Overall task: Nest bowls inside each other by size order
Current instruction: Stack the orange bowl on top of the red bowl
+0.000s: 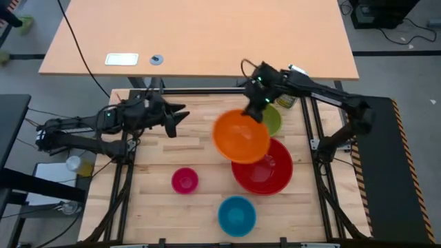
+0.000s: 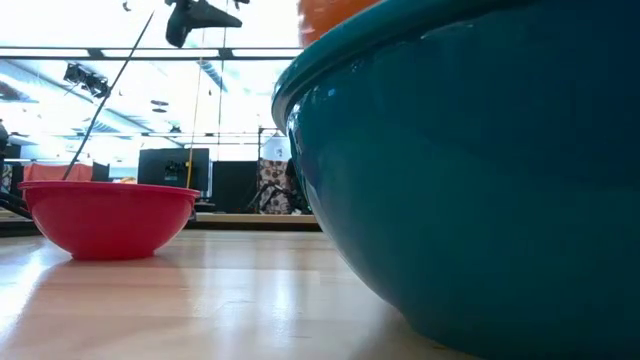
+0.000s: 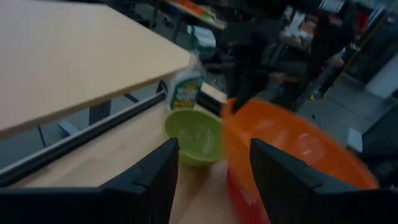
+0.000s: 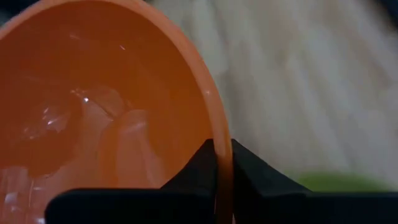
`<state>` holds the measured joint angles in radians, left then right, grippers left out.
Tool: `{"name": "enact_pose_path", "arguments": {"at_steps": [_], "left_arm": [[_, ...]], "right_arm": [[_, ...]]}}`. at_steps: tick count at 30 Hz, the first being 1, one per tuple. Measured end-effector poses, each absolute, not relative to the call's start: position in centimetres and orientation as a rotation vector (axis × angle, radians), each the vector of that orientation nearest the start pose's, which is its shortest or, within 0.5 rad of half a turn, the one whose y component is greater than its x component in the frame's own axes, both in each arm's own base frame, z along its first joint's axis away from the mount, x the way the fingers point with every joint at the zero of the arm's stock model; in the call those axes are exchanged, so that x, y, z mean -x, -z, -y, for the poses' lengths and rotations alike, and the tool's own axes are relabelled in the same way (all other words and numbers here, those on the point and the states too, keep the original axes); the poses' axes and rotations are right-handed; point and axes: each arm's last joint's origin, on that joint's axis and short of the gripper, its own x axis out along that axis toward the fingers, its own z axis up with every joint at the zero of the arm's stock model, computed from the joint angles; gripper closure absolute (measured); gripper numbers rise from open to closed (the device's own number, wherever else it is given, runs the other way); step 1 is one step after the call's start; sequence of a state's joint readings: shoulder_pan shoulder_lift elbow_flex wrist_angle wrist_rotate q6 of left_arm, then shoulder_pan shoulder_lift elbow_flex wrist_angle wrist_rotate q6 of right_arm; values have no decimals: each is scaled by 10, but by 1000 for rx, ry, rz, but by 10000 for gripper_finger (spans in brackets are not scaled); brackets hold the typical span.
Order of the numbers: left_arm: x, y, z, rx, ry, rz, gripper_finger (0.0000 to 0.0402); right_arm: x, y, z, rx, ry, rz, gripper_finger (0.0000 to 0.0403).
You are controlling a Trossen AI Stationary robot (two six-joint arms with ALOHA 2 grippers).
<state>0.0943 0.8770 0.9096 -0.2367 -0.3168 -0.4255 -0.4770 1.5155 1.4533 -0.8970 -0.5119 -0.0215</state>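
My right gripper (image 1: 256, 110) is shut on the orange bowl (image 1: 240, 136), held in the air above the table's middle, over the far-left rim of the red bowl (image 1: 264, 169). The olive-green bowl (image 1: 271, 120) stands behind, partly hidden. The pink bowl (image 1: 185, 180) and the blue bowl (image 1: 237, 215) stand nearer the front; the blue bowl (image 2: 480, 180) fills the low view. My left gripper (image 1: 180, 115) is open and empty at the far left, above the table. My right gripper pinches the orange bowl's rim (image 4: 219, 163) at its far side, one finger inside the bowl and one outside. The fingers come from above and from the far right. The bowl is lifted clear and hangs tilted below the fingers.
A spray bottle (image 1: 288, 100) stands at the far right corner behind the green bowl. A large tan table (image 1: 200, 34) lies beyond the far edge. Bare wood lies at the table's left and middle front.
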Motion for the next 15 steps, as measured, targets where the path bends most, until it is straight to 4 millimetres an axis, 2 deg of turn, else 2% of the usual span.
{"name": "enact_pose_path", "arguments": {"at_steps": [4, 9, 12, 15], "left_arm": [[-202, -345, -25, 393, -440, -164, 201], [-225, -338, -26, 405, -434, -148, 201], [-236, -338, -27, 411, -423, -98, 201], [-244, -339, -25, 412, -408, -58, 201]], "right_arm": [[-262, -332, 101, -420, -95, -967, 366], [-251, -291, 86, -383, -41, -1128, 366], [-248, -266, 85, -324, 36, -1181, 365], [-247, -250, 85, -292, 31, -1198, 354]]}}
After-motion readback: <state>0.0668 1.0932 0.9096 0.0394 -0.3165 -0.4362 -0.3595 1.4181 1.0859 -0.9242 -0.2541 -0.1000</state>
